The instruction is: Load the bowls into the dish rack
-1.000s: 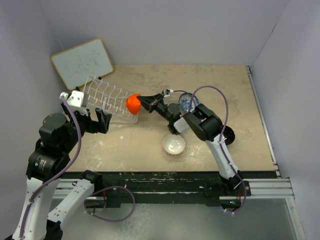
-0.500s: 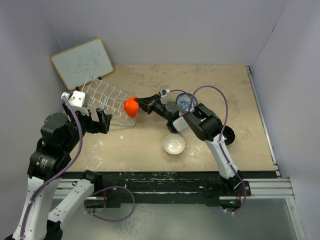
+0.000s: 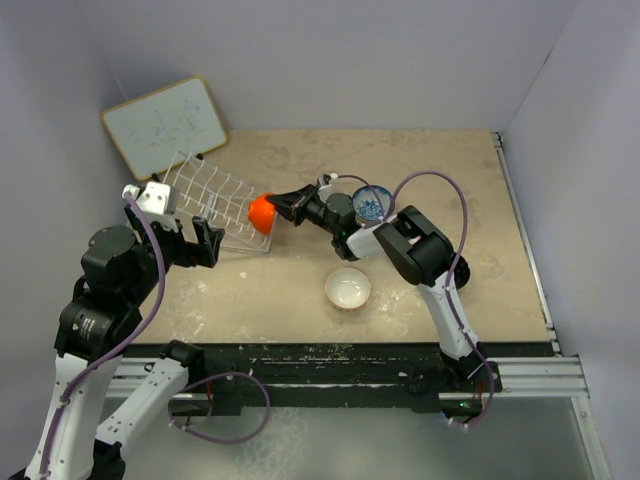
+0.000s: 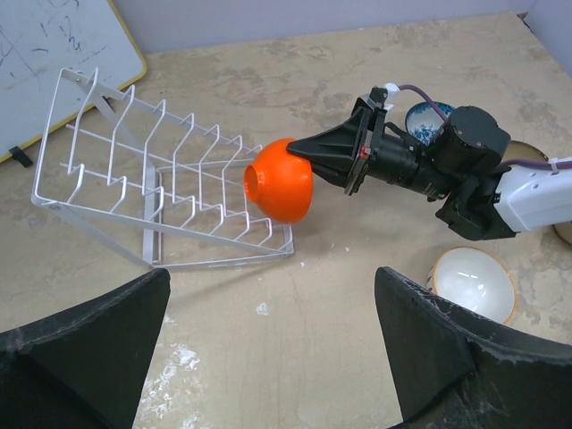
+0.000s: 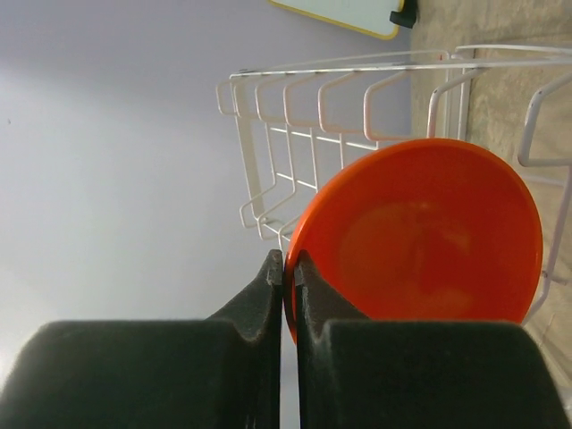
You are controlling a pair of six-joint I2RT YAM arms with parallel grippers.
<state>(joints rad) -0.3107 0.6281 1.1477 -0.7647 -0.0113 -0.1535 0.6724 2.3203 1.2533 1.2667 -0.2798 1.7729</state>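
Note:
My right gripper (image 3: 276, 205) is shut on the rim of the orange-red bowl (image 3: 262, 213), held on its side at the near right end of the wire dish rack (image 3: 210, 195). The bowl (image 5: 420, 241) fills the right wrist view, with the rack's prongs (image 5: 304, 98) behind it. The left wrist view shows the bowl (image 4: 280, 180) against the rack's (image 4: 152, 179) last prongs. The white bowl (image 3: 348, 289) sits on the table. The blue-and-white bowl (image 3: 373, 204) stands behind the right arm. My left gripper (image 3: 200, 243) is open and empty, left of the rack. The tan and black bowls are mostly hidden.
A wood-framed whiteboard (image 3: 163, 125) leans against the back left wall behind the rack. The enclosure walls close in left, back and right. The right arm (image 3: 410, 250) stretches across the table's middle. The white bowl also shows in the left wrist view (image 4: 472, 279).
My right gripper has barely moved the orange-red bowl, which was already at the rack's right end. The left arm has not moved.

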